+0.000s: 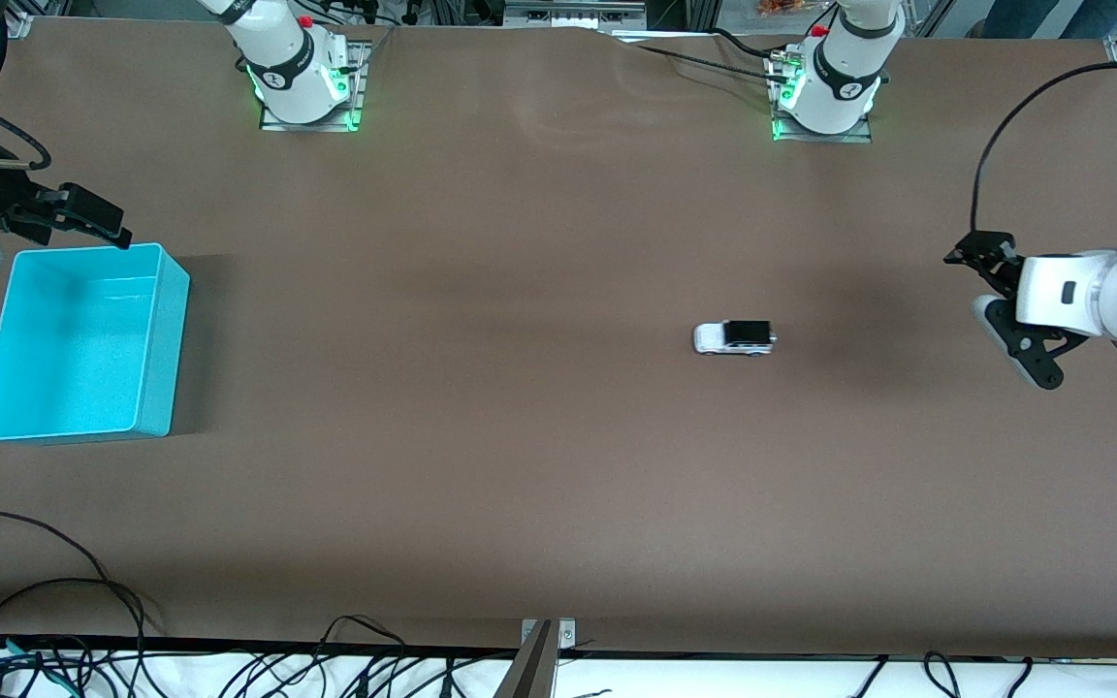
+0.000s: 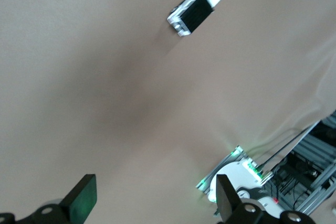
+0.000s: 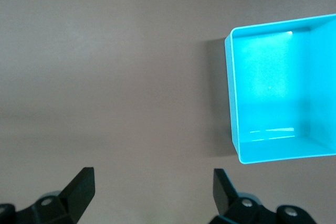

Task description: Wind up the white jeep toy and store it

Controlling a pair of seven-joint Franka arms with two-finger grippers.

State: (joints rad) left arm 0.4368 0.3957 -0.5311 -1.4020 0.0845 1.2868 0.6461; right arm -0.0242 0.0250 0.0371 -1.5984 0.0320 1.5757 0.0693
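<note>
We find the white jeep toy (image 1: pixel 735 337) standing on its wheels on the bare brown surface (image 1: pixel 520 436), toward the left arm's end, well apart from the cyan bin (image 1: pixel 83 339) at the right arm's end. Nothing holds it yet, so the step in hand, as we judge it, is the first reach and grasp.

The left claw (image 1: pixel 1005 310) hangs in the air over the surface near that end's edge, fingers (image 2: pixel 84 199) spread wide and empty. It is the closer one to the jeep, so we would let it make the pick. The right claw (image 1: pixel 83 221) hovers at the bin's farther rim, also wide open and holding nothing; it waits there.

To do this well, we would bring the left claw straight above the toy, turn the wrist so the fingers straddle the narrow width across the doors, not the length, then descend until the tips sit just above the surface before closing. The car is small and can roll, so a centred, square approach matters; an off-centre touch would probably nudge it away. Gripping the body would leave the wheels free for the winding.
</note>
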